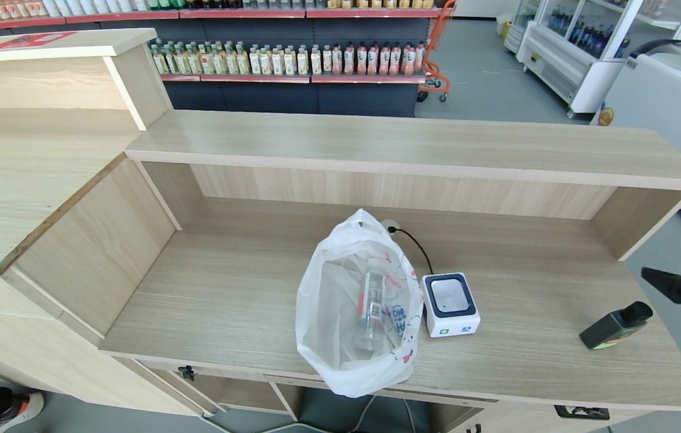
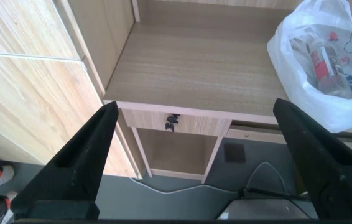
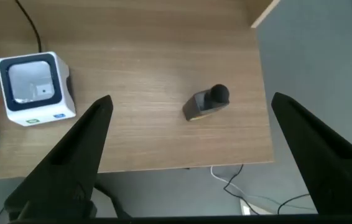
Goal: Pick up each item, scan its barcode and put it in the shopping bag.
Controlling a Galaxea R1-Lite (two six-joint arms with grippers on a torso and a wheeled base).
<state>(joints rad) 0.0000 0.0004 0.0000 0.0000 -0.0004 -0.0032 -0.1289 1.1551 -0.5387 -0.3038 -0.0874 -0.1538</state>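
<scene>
Left gripper (image 2: 194, 106) hangs off the counter's (image 1: 238, 300) front edge, jaws wide, holding nothing. White shopping bag (image 1: 316, 313) stands at that edge with a clear bottle (image 1: 372, 300) lying inside. Scanner (image 1: 450, 304) sits just beside the bag. Dark bottle (image 1: 615, 325) lies well right, below the right gripper (image 3: 191, 101), jaws wide and empty.

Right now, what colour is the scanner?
White scanner, dark blue top frame; right wrist view shows it best.
</scene>
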